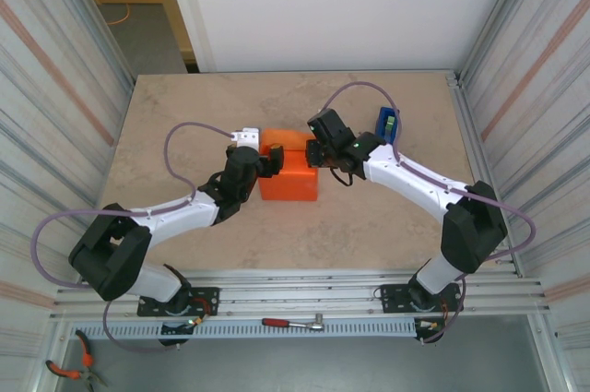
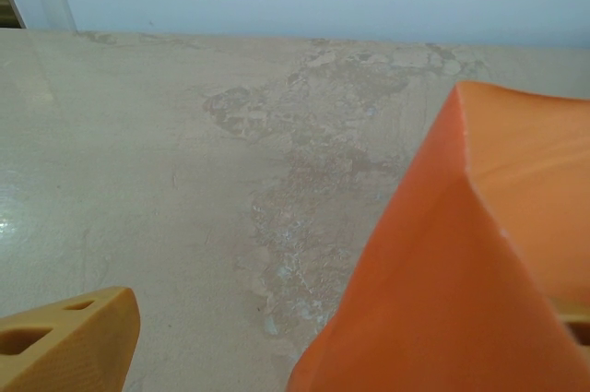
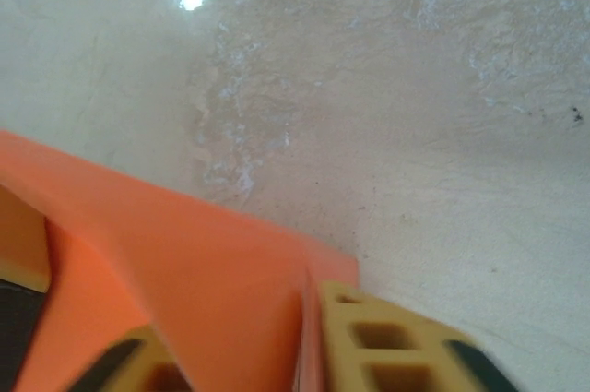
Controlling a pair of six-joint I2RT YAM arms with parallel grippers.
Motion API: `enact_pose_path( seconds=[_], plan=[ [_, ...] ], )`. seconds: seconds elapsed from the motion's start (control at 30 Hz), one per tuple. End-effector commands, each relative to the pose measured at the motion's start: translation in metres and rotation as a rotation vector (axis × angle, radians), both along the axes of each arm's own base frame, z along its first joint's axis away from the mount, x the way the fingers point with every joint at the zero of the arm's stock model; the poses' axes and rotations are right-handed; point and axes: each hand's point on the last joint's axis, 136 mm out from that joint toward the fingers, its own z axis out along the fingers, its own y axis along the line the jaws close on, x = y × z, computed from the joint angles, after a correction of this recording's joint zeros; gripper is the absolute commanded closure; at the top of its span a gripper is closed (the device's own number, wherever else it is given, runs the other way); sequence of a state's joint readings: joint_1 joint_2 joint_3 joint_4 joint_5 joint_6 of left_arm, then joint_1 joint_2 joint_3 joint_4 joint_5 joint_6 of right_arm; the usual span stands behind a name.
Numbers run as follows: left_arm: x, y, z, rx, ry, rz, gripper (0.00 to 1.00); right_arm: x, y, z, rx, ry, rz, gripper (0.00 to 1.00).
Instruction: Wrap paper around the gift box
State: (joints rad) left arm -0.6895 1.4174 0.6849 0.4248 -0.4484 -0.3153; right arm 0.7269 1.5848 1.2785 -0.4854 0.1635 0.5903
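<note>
The paper (image 1: 289,178) is folded up into an orange block near the middle of the table (image 1: 184,106). It lies to the left of the blue tape dispenser (image 1: 387,123) and a little nearer the arm bases than it. The gift box is hidden, and I judge it sits inside the folds. From above the block looks close to square, so no long axis stands out. What matters is its two side faces, one turned toward the dispenser and one turned away from it.

The right claw (image 1: 317,154) stands between the dispenser and the block, at the block's upper edge on the dispenser side. In the right wrist view a thin raised edge of paper runs up just beside one yellow finger (image 3: 396,346), and orange sheet lies between the two fingers. The jaws are partly closed, but I cannot tell whether they pinch the sheet.

The left claw (image 1: 269,162) is at the face turned away from the dispenser. In the left wrist view its jaws gape wide, one finger (image 2: 64,346) is well apart from the block's folded corner, and it grips nothing.

The coming move, as I judge it, turns on the flap on the dispenser side. The right arm is nearer, with the flap straight ahead between its fingers. The pull would run over the top, away from the dispenser and toward the left claw, which is placed to steady the block.

No brand, label or writing can be read: the paper is plain, and the dispenser is blue with a small green patch
</note>
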Motion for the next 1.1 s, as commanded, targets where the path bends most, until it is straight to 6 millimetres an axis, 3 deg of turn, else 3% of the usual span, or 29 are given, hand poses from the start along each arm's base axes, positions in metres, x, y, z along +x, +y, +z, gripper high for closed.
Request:
enact_pose_path(
  seconds=[0.0, 0.07, 0.17, 0.2, 0.23, 0.27, 0.3, 0.43, 0.6, 0.87, 1.07],
  plan=[
    [-0.006, 0.009, -0.013, 0.046, 0.029, 0.023, 0.11, 0.0, 0.003, 0.008, -0.007, -0.011, 0.012, 0.51],
    [-0.006, 0.009, -0.013, 0.044, 0.027, 0.021, 0.11, -0.001, 0.002, 0.006, -0.011, -0.005, 0.011, 1.0],
    [-0.006, 0.009, -0.012, 0.045, 0.027, 0.022, 0.11, -0.003, 0.004, 0.007, 0.0, -0.006, 0.018, 1.0],
    [-0.005, 0.008, -0.011, 0.045, 0.024, 0.021, 0.12, -0.003, 0.004, 0.007, 0.003, -0.004, 0.017, 0.91],
    [-0.005, 0.009, -0.011, 0.045, 0.024, 0.023, 0.12, -0.004, 0.004, 0.006, 0.004, 0.001, 0.014, 0.54],
    [-0.005, 0.008, -0.011, 0.045, 0.025, 0.019, 0.12, -0.005, 0.004, 0.007, 0.007, 0.001, 0.01, 0.35],
    [-0.005, 0.008, -0.011, 0.043, 0.024, 0.018, 0.12, -0.006, 0.004, 0.006, 0.007, 0.003, 0.01, 0.31],
    [-0.005, 0.007, -0.01, 0.045, 0.025, 0.016, 0.12, -0.007, 0.005, -0.003, 0.009, 0.015, 0.0, 0.31],
    [-0.004, 0.006, -0.001, 0.044, 0.008, 0.011, 0.11, -0.008, 0.001, -0.026, -0.026, 0.058, -0.031, 0.38],
    [-0.007, 0.012, 0.058, -0.026, -0.061, -0.038, 0.01, -0.018, -0.008, -0.052, -0.051, 0.111, -0.058, 0.43],
    [-0.017, 0.028, 0.098, -0.12, -0.108, -0.091, 0.06, -0.024, -0.01, -0.056, -0.049, 0.119, -0.061, 0.44]
  ],
)
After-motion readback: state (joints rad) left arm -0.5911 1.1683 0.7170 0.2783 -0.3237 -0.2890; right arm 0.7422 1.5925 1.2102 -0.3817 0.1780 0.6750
